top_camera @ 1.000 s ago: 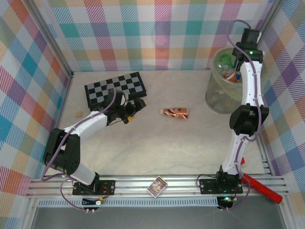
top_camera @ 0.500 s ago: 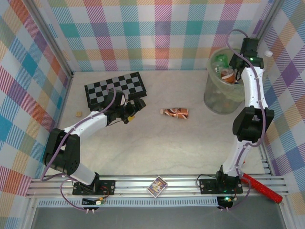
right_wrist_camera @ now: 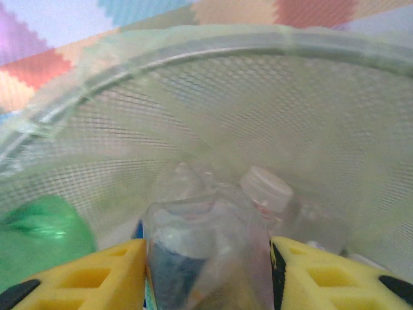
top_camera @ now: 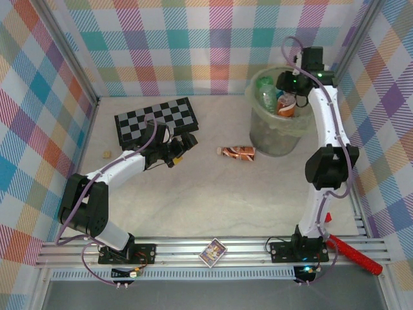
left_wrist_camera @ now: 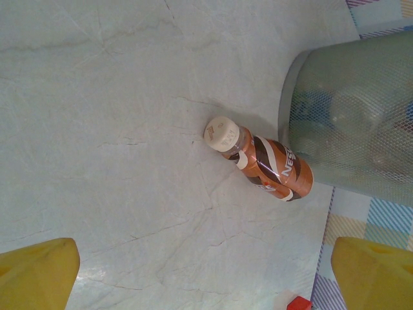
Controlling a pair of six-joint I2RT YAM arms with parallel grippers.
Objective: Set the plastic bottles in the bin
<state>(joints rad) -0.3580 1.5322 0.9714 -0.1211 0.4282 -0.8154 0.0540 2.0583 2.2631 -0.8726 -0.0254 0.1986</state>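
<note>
top view: pale-green translucent round bin (top_camera: 271, 137) upper right; brown labelled plastic bottle (top_camera: 236, 152) lying just left of it. left wrist: left gripper (left_wrist_camera: 203, 252) gaping wide, empty. right wrist: right gripper (right_wrist_camera: 206, 252) pinching what looks like a clear crinkly bottle (right_wrist_camera: 206, 223) at the bin's mouth. brown one's probably light, slick, rolly, so grab mid-body.

The table (top_camera: 193, 200) bears a chequered board (top_camera: 157, 119), brown bottle (top_camera: 237, 152) and bin (top_camera: 263, 137).

Between fingers (right_wrist_camera: 84, 274), clear bottle (right_wrist_camera: 206, 258); bin (right_wrist_camera: 193, 84) beyond
</note>
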